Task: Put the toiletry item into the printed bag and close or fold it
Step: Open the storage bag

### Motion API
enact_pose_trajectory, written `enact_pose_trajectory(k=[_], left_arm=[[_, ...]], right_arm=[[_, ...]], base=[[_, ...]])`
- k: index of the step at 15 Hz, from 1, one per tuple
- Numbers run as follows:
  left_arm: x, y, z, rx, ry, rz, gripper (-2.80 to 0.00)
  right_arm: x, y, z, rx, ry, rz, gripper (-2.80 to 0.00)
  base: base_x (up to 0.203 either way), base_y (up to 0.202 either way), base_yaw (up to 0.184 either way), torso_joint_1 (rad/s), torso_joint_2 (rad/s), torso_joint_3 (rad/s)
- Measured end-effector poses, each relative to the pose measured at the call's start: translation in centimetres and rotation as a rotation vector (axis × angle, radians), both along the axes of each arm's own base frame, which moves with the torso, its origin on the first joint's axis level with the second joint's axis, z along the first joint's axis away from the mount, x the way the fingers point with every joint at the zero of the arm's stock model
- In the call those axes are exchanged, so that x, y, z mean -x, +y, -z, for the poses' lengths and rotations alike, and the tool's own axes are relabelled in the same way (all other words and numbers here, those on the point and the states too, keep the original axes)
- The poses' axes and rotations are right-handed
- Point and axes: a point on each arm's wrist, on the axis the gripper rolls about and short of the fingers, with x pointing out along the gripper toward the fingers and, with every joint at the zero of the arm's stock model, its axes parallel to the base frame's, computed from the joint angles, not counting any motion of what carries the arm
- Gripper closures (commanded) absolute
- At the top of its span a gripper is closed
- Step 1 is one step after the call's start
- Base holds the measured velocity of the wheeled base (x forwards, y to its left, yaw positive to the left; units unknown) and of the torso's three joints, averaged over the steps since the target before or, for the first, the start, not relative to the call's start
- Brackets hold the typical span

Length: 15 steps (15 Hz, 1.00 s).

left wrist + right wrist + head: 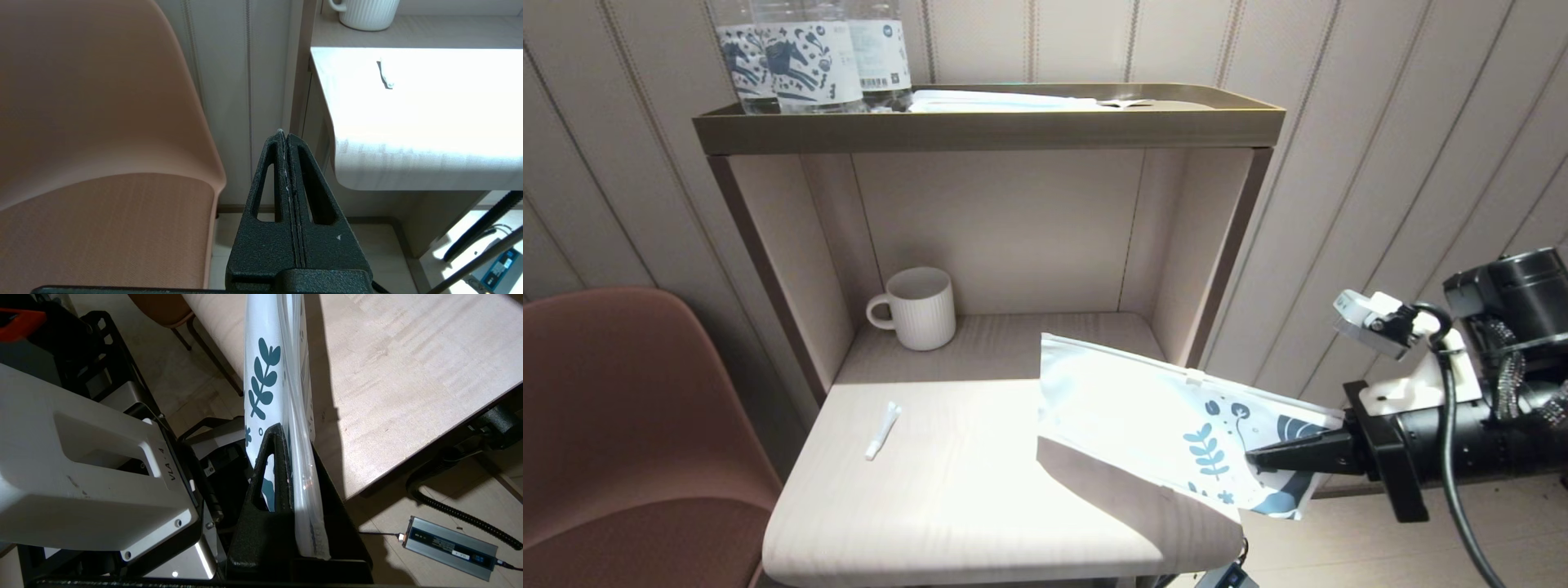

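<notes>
The printed bag [1143,412] hangs tilted above the right side of the table, its blue leaf-print end pinched by my right gripper [1254,459], which is shut on it. In the right wrist view the bag [265,375] runs edge-on between the black fingers [269,465]. The toiletry item [882,430], a thin white stick packet, lies flat on the table's left part, also seen as the small white stick [385,75] in the left wrist view. My left gripper [284,136] is shut on nothing, low beside the table's front left corner and out of the head view.
A white ribbed mug [916,309] stands in the alcove at the back left. Printed water bottles [809,53] and a flat white packet [1005,101] sit on the top shelf [988,131]. A brown chair [629,433] stands left of the table [964,506].
</notes>
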Motion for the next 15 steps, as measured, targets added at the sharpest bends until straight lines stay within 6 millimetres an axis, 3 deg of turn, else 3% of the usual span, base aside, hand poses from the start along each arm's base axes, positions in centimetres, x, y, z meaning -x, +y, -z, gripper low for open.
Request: enact_pose_trajectory(k=[2, 6, 11, 13, 15], left_arm=[[0.0, 0.0, 0.0, 0.000, 0.000, 0.000, 0.00], [0.0, 0.0, 0.0, 0.000, 0.001, 0.000, 0.00], [0.0, 0.0, 0.0, -0.006, 0.000, 0.000, 0.00], [0.1, 0.0, -0.2, -0.015, -0.001, 0.002, 0.00], [0.8, 0.0, -2.6, -0.013, -0.056, 0.013, 0.00]], right_arm=[[0.6, 0.1, -0.3, -0.003, -0.013, -0.006, 0.00], [0.3, 1.5, -3.1, -0.032, -0.068, -0.011, 0.00], [-2.1, 6.9, -3.3, 0.043, -0.085, -0.084, 0.00], [-2.1, 8.9, -2.9, 0.113, -0.105, -0.088, 0.00], [-1.7, 9.8, -2.5, 0.168, -0.132, -0.104, 0.00]], base=[[0.000, 0.000, 0.000, 0.000, 0.00, 0.000], [0.000, 0.000, 0.000, 0.000, 0.00, 0.000], [0.000, 0.000, 0.000, 0.000, 0.00, 0.000], [0.000, 0.000, 0.000, 0.000, 0.00, 0.000], [0.000, 0.000, 0.000, 0.000, 0.00, 0.000]])
